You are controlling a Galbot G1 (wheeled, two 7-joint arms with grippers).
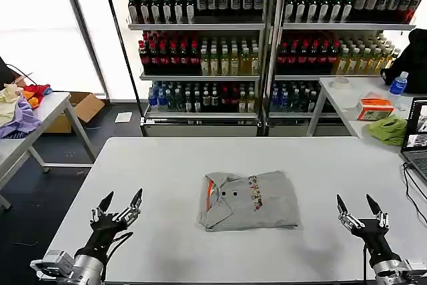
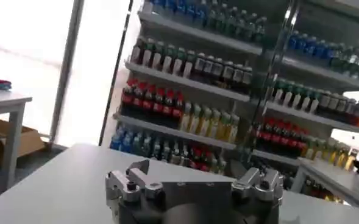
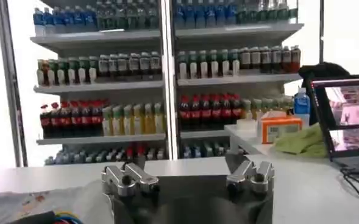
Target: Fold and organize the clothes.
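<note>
Light grey shirt (image 1: 248,201) is showing an orange-lined collar and multicoloured chest print; white table (image 1: 167,165) is lying under it; lime-green cloth (image 1: 388,129) at two o'clock.

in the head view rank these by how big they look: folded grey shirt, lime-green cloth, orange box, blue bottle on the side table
1. folded grey shirt, though it lies nearest the camera
2. lime-green cloth
3. orange box, close to the cloth in looks, so unsure
4. blue bottle

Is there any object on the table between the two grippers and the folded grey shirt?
No. Bare table lies between the left gripper, the right gripper and the folded shirt.
</note>
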